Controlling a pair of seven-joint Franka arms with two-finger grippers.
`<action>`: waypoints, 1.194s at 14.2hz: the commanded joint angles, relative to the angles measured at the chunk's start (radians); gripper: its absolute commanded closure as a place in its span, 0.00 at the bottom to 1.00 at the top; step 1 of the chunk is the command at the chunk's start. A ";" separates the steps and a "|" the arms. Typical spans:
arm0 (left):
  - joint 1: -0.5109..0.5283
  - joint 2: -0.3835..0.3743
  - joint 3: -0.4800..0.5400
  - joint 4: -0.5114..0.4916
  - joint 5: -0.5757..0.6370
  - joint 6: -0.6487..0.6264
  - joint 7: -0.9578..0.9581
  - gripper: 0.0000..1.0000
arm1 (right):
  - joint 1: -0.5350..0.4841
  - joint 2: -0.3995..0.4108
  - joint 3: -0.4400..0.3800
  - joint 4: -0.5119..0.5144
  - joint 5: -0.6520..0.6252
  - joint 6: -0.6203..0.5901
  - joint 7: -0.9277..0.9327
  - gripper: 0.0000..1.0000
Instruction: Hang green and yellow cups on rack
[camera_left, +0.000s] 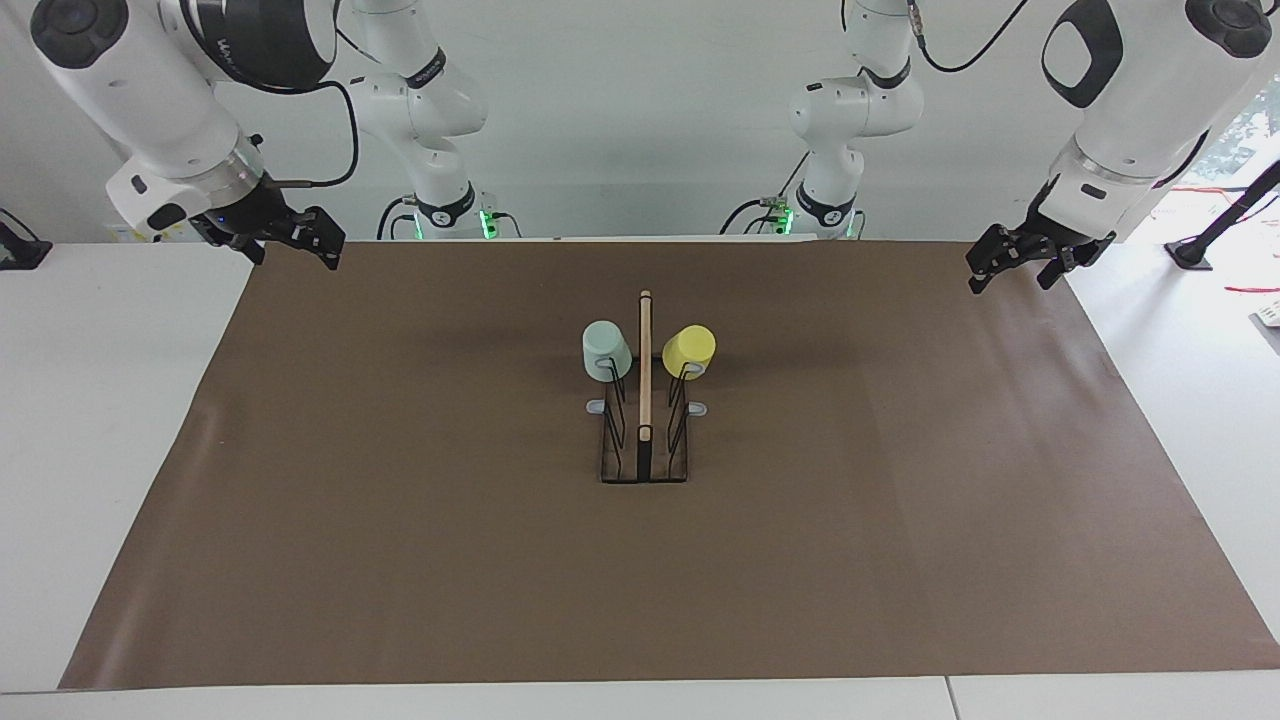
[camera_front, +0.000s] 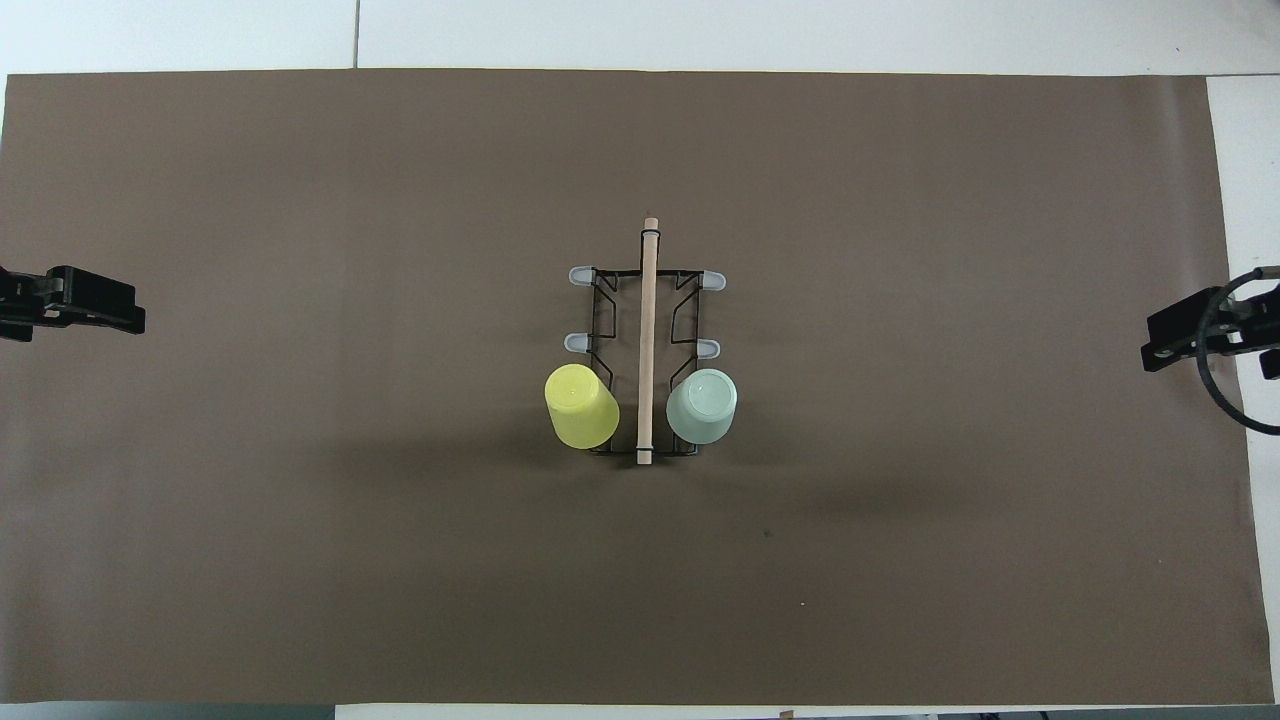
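Note:
The black wire rack (camera_left: 645, 466) with its wooden centre bar stands in the middle of the brown mat; it also shows in the overhead view (camera_front: 648, 300). The mint green cup (camera_left: 606, 350) hangs upside down on a prong toward the right arm's end, also seen from overhead (camera_front: 702, 405). The yellow cup (camera_left: 689, 349) hangs upside down on the matching prong toward the left arm's end, also seen from overhead (camera_front: 581, 405). Both sit on the prongs nearest the robots. My left gripper (camera_left: 1008, 282) is open and empty above the mat's edge. My right gripper (camera_left: 295, 258) is open and empty above the other edge.
The brown mat (camera_left: 400, 520) covers most of the white table. The rack's remaining grey-capped prongs (camera_front: 582, 275) carry nothing. The left gripper (camera_front: 100, 310) and the right gripper (camera_front: 1165, 345) show at the overhead view's side edges.

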 joint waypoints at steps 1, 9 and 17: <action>0.008 -0.003 -0.002 -0.005 -0.013 0.000 0.006 0.00 | 0.003 -0.002 -0.024 0.018 0.033 -0.009 0.010 0.00; 0.008 -0.003 -0.002 -0.005 -0.013 0.000 0.006 0.00 | 0.008 -0.020 -0.016 0.027 0.020 0.011 -0.047 0.00; 0.008 -0.003 -0.002 -0.005 -0.013 0.000 0.006 0.00 | -0.006 -0.037 -0.024 0.025 0.029 0.052 -0.050 0.00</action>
